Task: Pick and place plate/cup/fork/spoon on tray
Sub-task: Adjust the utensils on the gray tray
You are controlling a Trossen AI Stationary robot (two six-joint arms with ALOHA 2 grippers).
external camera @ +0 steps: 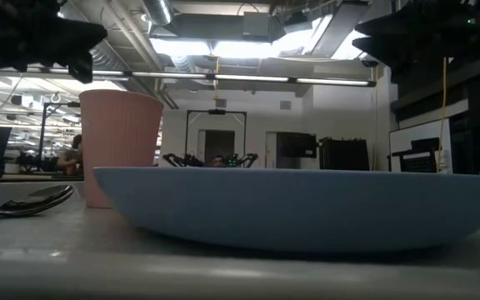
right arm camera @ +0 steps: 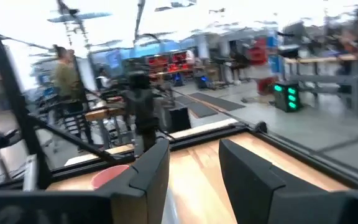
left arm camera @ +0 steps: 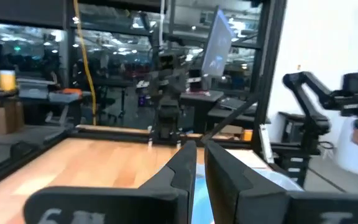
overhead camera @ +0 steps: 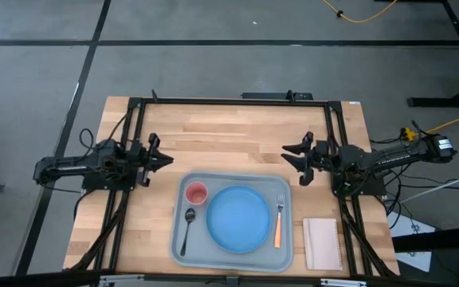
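Both hands hang above the pale wooden counter (overhead camera: 237, 131), clear of everything on it. Left hand (overhead camera: 166, 159) sits over the counter's left side, just beyond the far left corner of the tray, its two dark fingers (left arm camera: 185, 171) drawn narrow with only a slim gap between them and nothing held. Right hand (overhead camera: 288, 154) sits over the right side, just beyond the tray's far right corner, its fingers (right arm camera: 151, 168) partly open and empty. The two arms reach inward from opposite edges of the counter, roughly level, with the hands pointing toward each other.

One large pale blue-grey rectangular tray (overhead camera: 285, 257) with rounded corners and a raised rim lies at the near middle of the counter. Four things lie in it, one of each. One round flat plain blue plate (overhead camera: 238, 218) fills the centre. One small pink-red round plastic cup (overhead camera: 196, 192) stands upright in the far left corner, beside the plate. One slim dark grey metal spoon (overhead camera: 187, 227) lies along the left side, nearer than the cup, its bowl toward the far end. One fork with an orange handle and silver metal tines (overhead camera: 279, 222) lies along the right side, tines toward the far end.

One small white rectangular pad (overhead camera: 323, 243) lies on the counter just right of the tray.
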